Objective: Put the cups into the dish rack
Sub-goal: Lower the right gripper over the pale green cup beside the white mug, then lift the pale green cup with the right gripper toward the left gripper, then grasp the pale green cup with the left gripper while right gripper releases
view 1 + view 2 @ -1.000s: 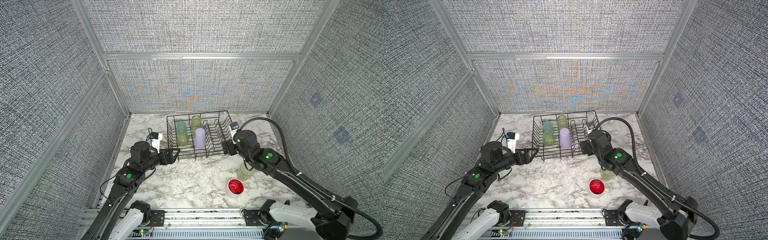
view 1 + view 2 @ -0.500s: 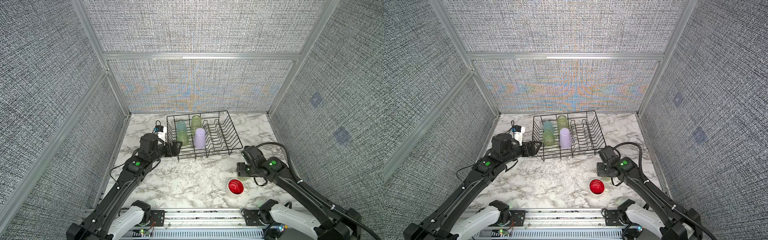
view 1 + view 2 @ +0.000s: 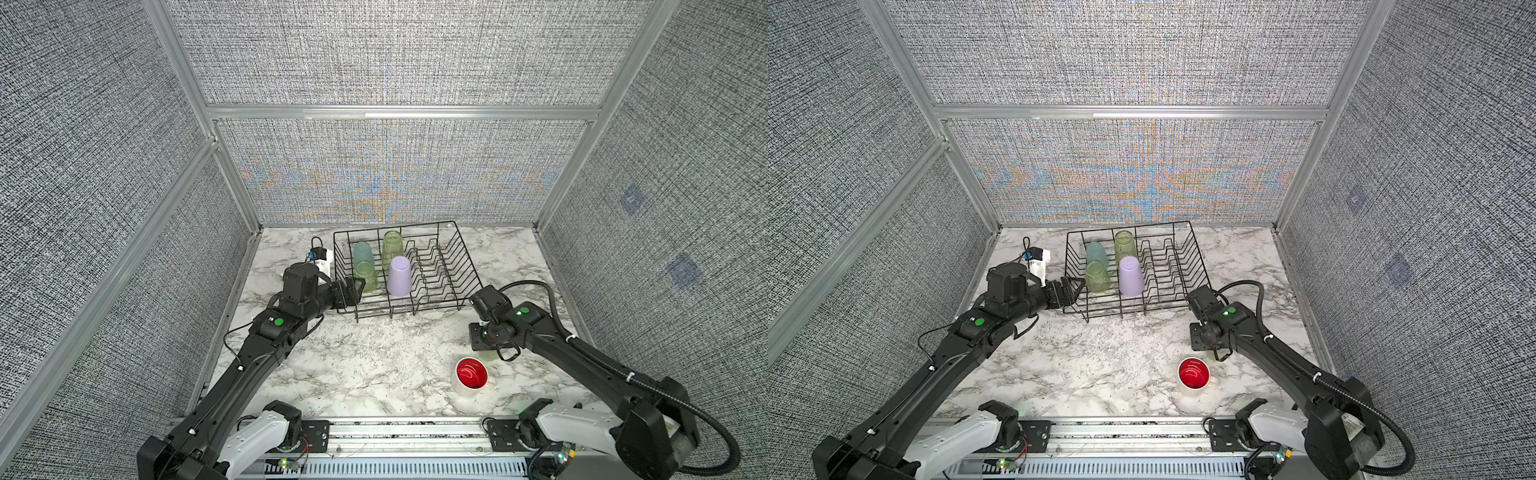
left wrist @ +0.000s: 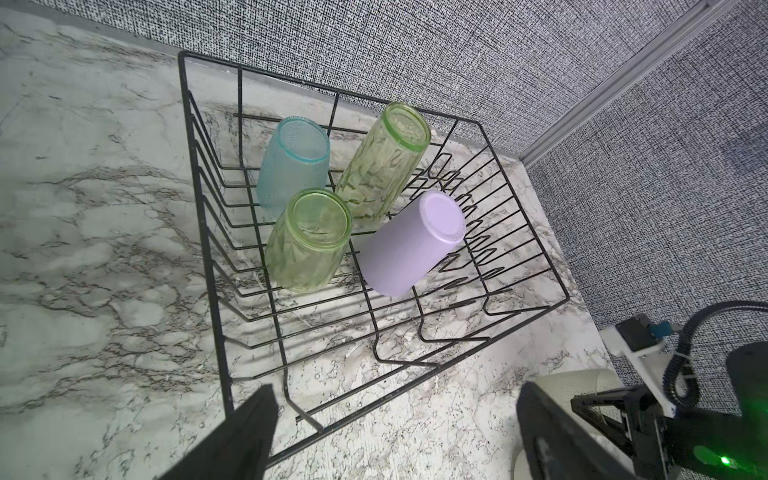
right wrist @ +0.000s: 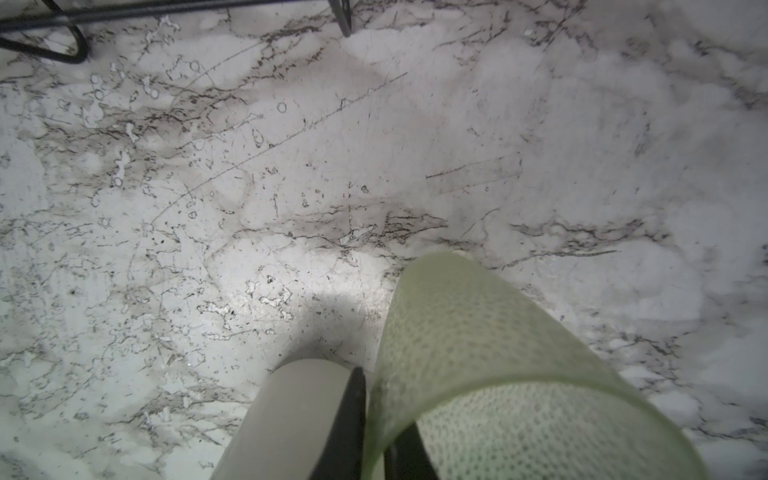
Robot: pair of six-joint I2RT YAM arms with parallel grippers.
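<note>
Marble tabletop [image 5: 291, 166] bears the upright, mouth-up frosted cup [image 5: 478, 353], right gripper [image 5: 380, 403] clamped on its wall, left gripper [image 4: 397, 388] spread wide.

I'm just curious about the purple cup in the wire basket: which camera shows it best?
The left wrist view: the lilac cup sits close and large there, upside down in the dish rack. In both top views it is whole but small and far off. The right wrist view does not show it.
</note>
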